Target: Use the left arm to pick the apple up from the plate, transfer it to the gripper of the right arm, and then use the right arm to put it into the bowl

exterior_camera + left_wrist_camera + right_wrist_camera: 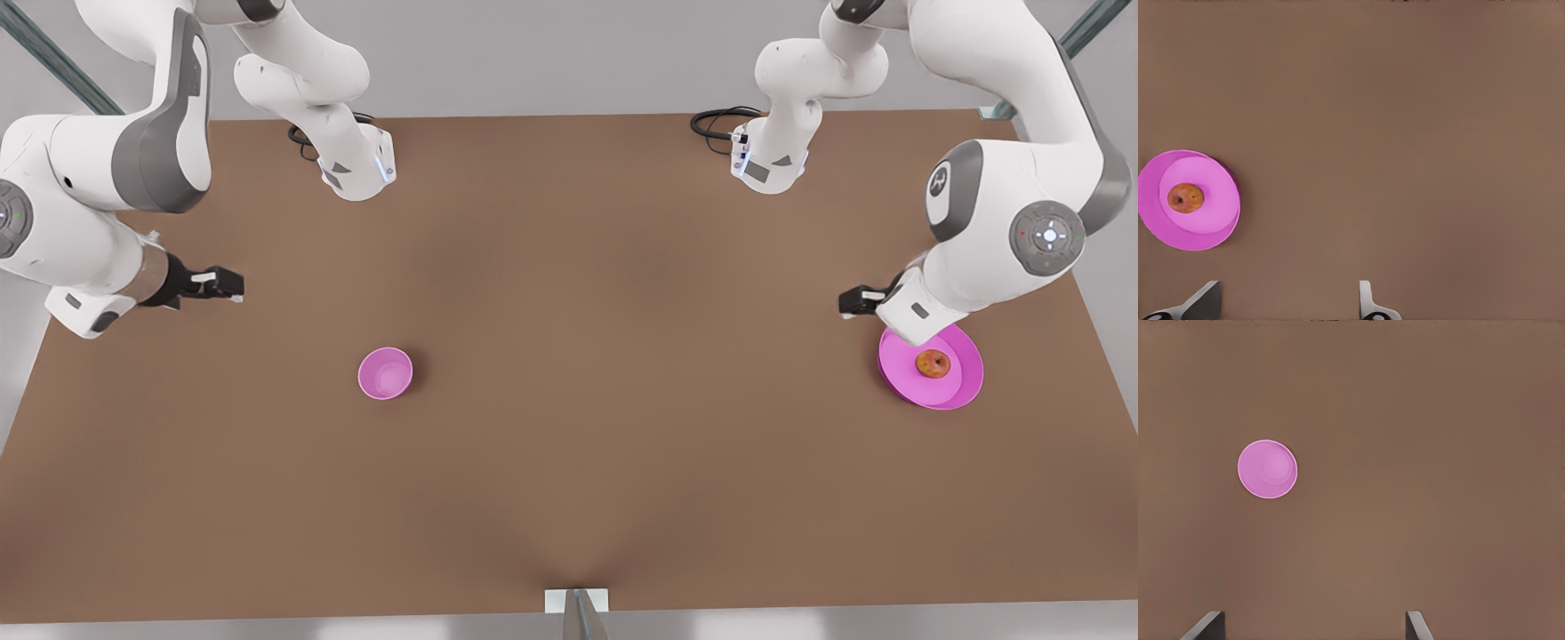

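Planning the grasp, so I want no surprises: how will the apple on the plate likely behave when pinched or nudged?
The apple is round, so a nudge would probably roll it across the shallow plate. It looks firm, so it likely holds its shape when squeezed. Its smooth curve may slip from an off-centre pinch. The left pincer is open, off the plate.

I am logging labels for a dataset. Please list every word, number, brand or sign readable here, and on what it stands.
No readable words or numbers.
Left arm: a small white emblem on its grey joint cap, too small to read.
Apple, plate, bowl, table: no text.
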